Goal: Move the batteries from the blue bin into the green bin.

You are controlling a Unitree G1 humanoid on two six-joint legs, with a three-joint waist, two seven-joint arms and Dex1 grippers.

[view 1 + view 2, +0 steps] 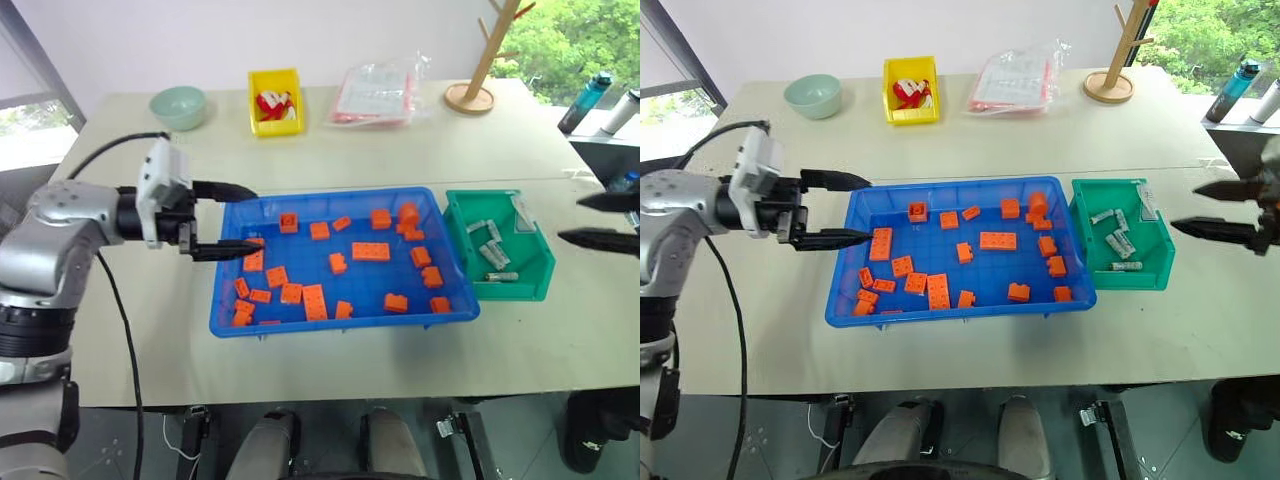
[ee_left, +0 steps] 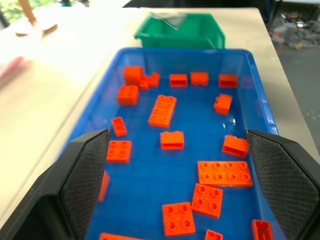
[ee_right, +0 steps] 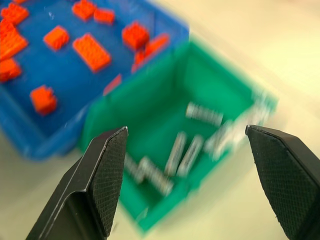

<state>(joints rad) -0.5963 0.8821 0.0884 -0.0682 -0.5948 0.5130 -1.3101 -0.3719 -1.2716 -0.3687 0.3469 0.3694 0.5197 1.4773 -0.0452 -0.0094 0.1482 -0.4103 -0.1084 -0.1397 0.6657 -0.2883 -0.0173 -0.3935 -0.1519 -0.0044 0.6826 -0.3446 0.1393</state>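
Between the black, mesh-textured fingers (image 3: 107, 175): silver-grey batteries (image 3: 182, 152) in a green bin (image 3: 150, 105) — orange bricks (image 2: 162, 110) studding the blue bin (image 2: 235, 65) just beyond.

You see the silver-grey batteries (image 1: 492, 250) lying loose at different angles on the floor of the deep green bin (image 1: 531, 272), which stands just beside the shallow blue bin (image 1: 228, 320) holding only orange bricks (image 1: 370, 251).

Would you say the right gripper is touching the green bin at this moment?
Apart. In the right eye view the right gripper hangs open beside the green bin, with bare table visible between its fingertips and the bin's rim.
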